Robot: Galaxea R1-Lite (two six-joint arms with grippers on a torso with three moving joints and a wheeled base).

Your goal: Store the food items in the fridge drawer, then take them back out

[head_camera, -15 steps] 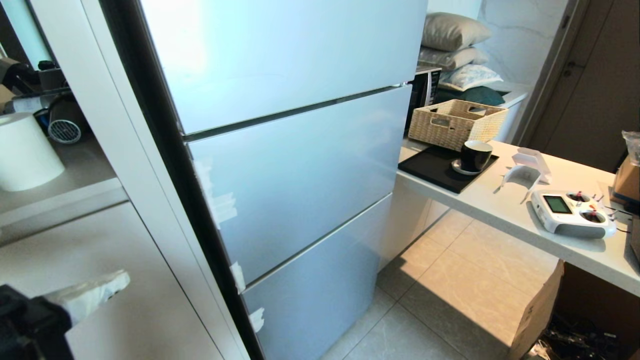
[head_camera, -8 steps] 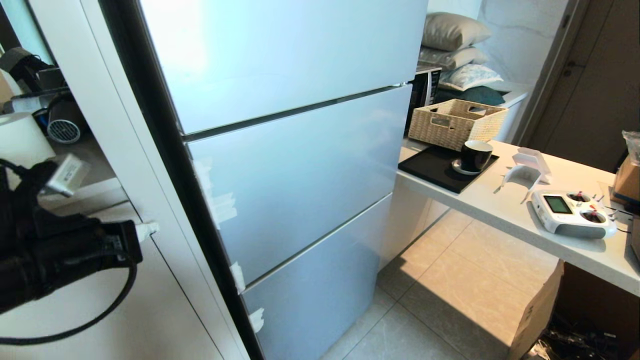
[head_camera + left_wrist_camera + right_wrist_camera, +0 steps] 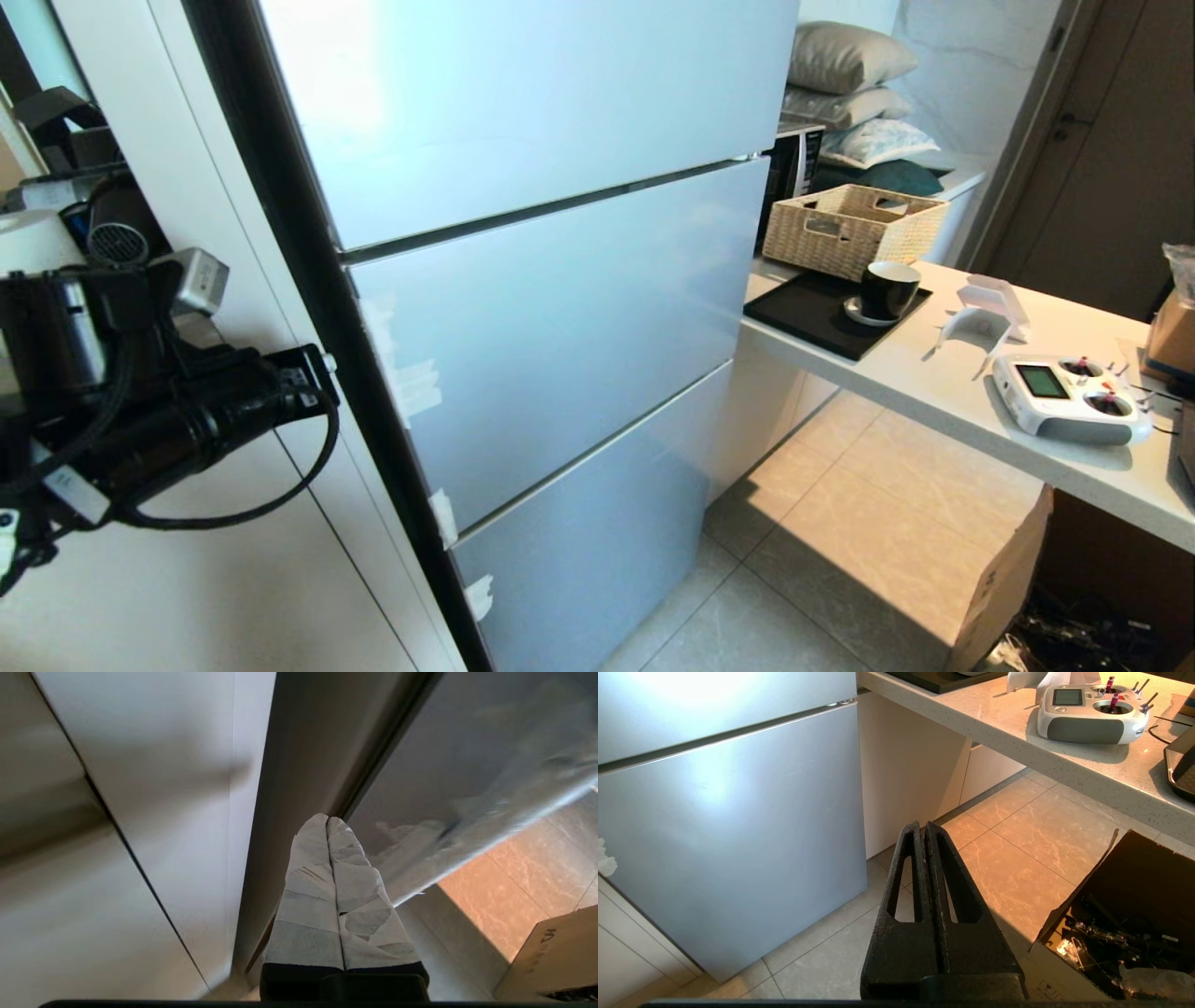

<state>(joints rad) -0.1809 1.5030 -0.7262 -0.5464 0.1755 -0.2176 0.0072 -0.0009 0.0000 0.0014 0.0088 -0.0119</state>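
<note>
The fridge (image 3: 560, 308) stands closed, three pale blue fronts stacked one above another. The fridge drawer is hidden behind them and no food items are in view. My left arm (image 3: 187, 420) reaches in from the left at mid height. Its gripper (image 3: 327, 819) is shut, the tape-wrapped fingers pressed together and empty, and points at the fridge's dark left side edge (image 3: 299, 765), where that meets the blue front (image 3: 467, 765). My right gripper (image 3: 923, 828) hangs low and shut over the floor tiles, right of the fridge's bottom front (image 3: 733, 826), holding nothing.
A white cabinet (image 3: 233, 560) adjoins the fridge on its left. On its right a counter (image 3: 934, 392) carries a wicker basket (image 3: 854, 229), a black mug (image 3: 887, 289) and a remote controller (image 3: 1069, 397). An open cardboard box (image 3: 1125, 924) sits on the floor beneath.
My left arm has risen from the bottom-left corner and swung right, up to the fridge's left edge. The right arm has stayed still.
</note>
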